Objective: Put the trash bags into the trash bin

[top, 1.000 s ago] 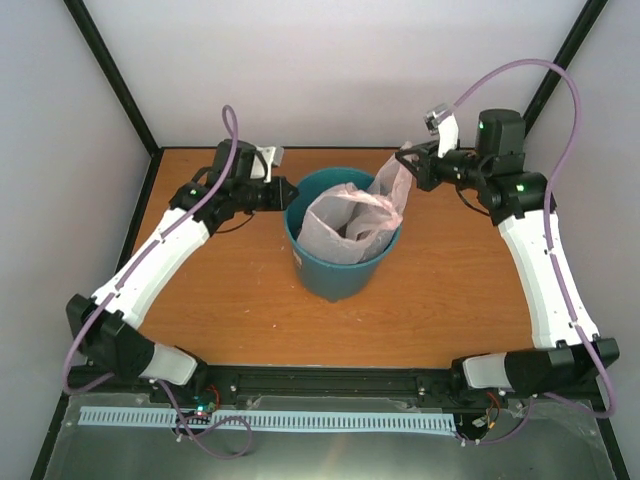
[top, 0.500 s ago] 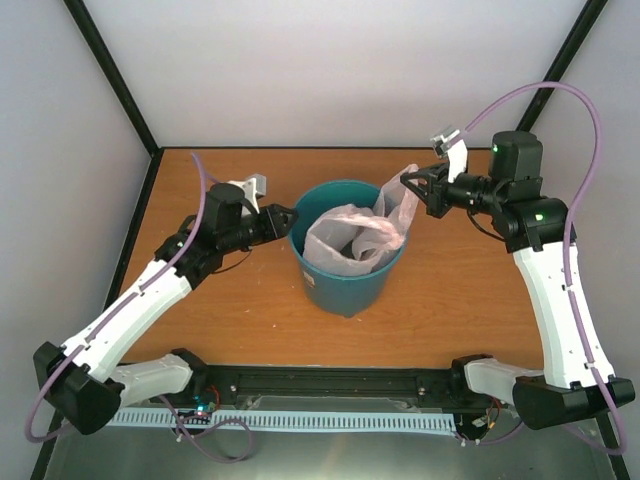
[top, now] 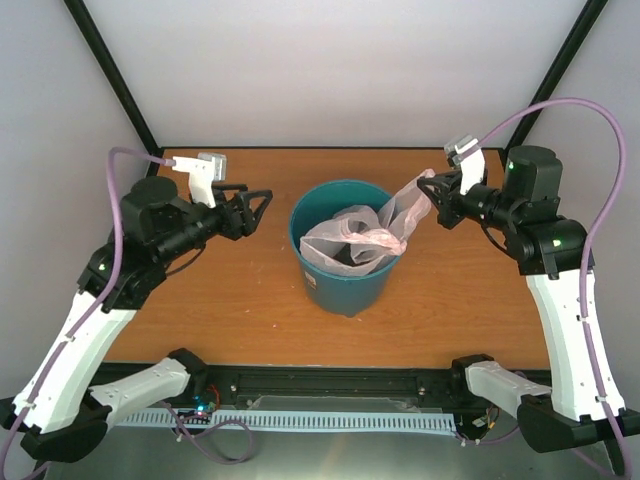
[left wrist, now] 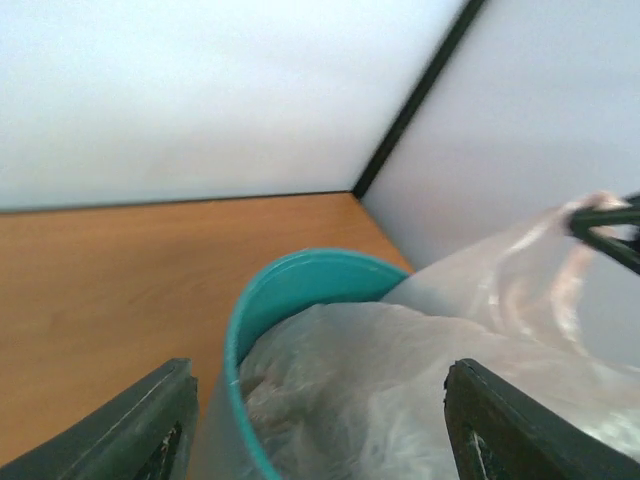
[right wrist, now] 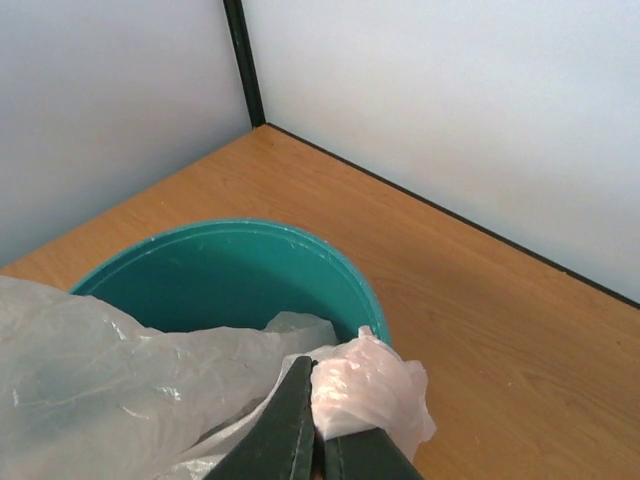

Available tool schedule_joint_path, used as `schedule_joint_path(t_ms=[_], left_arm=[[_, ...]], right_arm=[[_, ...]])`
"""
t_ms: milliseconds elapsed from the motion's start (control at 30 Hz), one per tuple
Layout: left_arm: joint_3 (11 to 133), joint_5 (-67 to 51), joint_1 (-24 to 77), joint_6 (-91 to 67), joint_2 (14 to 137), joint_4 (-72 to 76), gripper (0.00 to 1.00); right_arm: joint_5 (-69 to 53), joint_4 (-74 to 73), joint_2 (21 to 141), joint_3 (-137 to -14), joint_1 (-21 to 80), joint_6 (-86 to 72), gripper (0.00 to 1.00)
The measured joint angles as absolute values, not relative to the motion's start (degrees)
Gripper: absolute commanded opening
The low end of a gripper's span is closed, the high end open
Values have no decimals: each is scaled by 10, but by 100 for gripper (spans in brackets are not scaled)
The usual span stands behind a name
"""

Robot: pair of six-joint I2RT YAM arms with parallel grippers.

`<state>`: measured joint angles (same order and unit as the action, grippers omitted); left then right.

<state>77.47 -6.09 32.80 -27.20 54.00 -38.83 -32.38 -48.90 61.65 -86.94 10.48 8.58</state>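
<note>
The teal trash bin [top: 340, 290] stands upright mid-table. The pale-pink trash bag [top: 345, 248] lies mostly inside it, with one end stretched up over the right rim. My right gripper [top: 433, 200] is shut on that end, just right of and above the bin. In the right wrist view its closed fingertips [right wrist: 318, 372] pinch a bunched pink wad of the trash bag [right wrist: 375, 395] over the trash bin [right wrist: 220, 270]. My left gripper [top: 262, 205] hangs open a little left of the bin, holding nothing. Its view looks between spread fingers [left wrist: 150, 420] at the trash bin [left wrist: 290, 285] and the trash bag [left wrist: 400, 380].
The wooden table [top: 230, 300] is enclosed by white walls with black corner posts [top: 115, 75]. Purple cables loop over both arms. A black rail [top: 330, 380] runs along the near edge between the arm bases.
My left gripper has opened and drawn back to the left, away from the bin's rim. My right gripper has moved right, pulling the bag's end further out over the rim.
</note>
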Motion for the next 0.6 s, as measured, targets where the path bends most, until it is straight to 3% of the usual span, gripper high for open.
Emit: schedule_joint_path(t_ms=[367,600], left_arm=[[841,-291,346,-70,591,-350,74],[994,-313,436,24,681,-383,75]], right_arm=[[-351,-505,593,-797,103,103,3],[-387,-502,554,-743,103,116,3]])
